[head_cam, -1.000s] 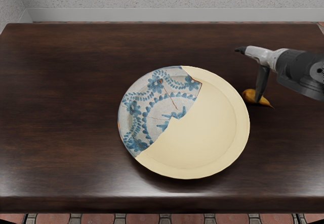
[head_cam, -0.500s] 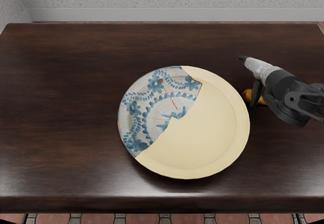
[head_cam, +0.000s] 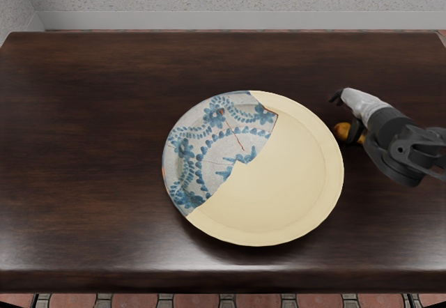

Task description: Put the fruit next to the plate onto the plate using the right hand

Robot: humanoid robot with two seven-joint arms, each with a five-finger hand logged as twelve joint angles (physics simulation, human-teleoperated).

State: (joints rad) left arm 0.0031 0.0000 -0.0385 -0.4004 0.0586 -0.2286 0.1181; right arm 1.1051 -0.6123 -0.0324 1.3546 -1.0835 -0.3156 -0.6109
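A small orange fruit [head_cam: 345, 131] lies on the dark table just right of the plate [head_cam: 293, 182], close to its rim. The plate is round and cream, with a blue patterned part on its left side, and nothing lies on it. My right hand [head_cam: 352, 116] comes in from the right edge and sits low over the fruit. Its pale fingers [head_cam: 361, 101] curl down around the fruit and hide most of it, so only the left end shows. The left arm is out of view.
The dark wooden table [head_cam: 90, 148] stretches wide to the left and in front of the plate. A grey wall runs behind the table's far edge. The hand's dark wrist [head_cam: 401, 148] sits above the table's right side.
The right hand has come down from above the fruit and moved slightly toward the near side, and its outstretched fingers have curled in over the fruit. The fruit and plate have not moved.
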